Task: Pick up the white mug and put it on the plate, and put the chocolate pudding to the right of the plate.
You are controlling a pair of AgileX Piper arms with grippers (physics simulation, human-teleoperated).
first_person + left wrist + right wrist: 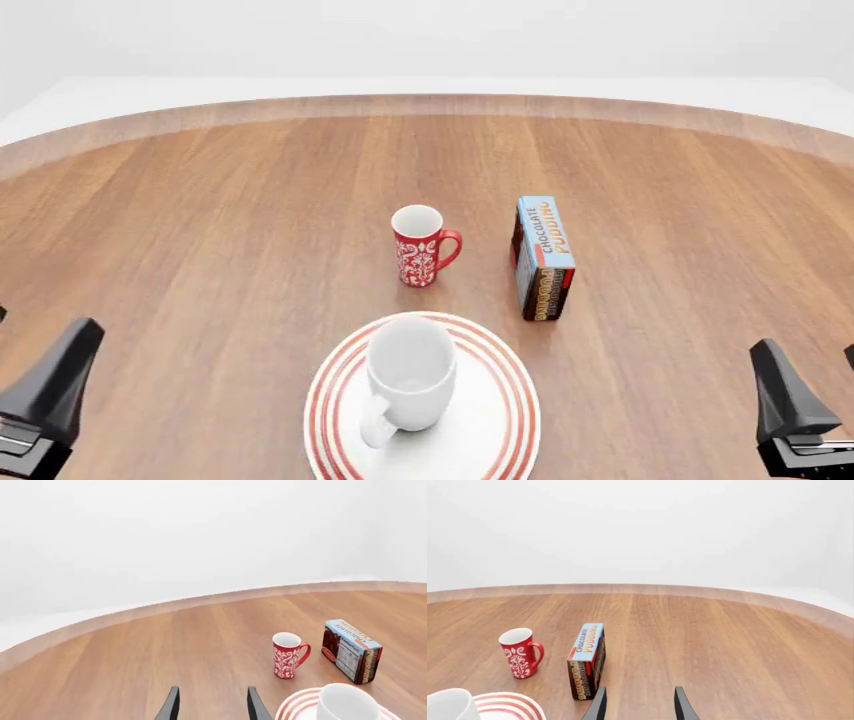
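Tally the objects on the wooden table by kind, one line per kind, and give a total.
Mugs: 2, a plain white ceramic mug standing on the plate and a slim red mug with white floral pattern.
Plates: 1, a round white plate with red rings around its rim.
Boxes: 1, a light-blue chocolate pudding box with dark sides.
Total: 4

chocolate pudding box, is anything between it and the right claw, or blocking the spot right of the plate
Nothing visible does. The chocolate pudding stands on bare wood beyond the plate, with open table between it and the right claw. The red mug is on its far side, away from that path. The table right of the plate is bare.
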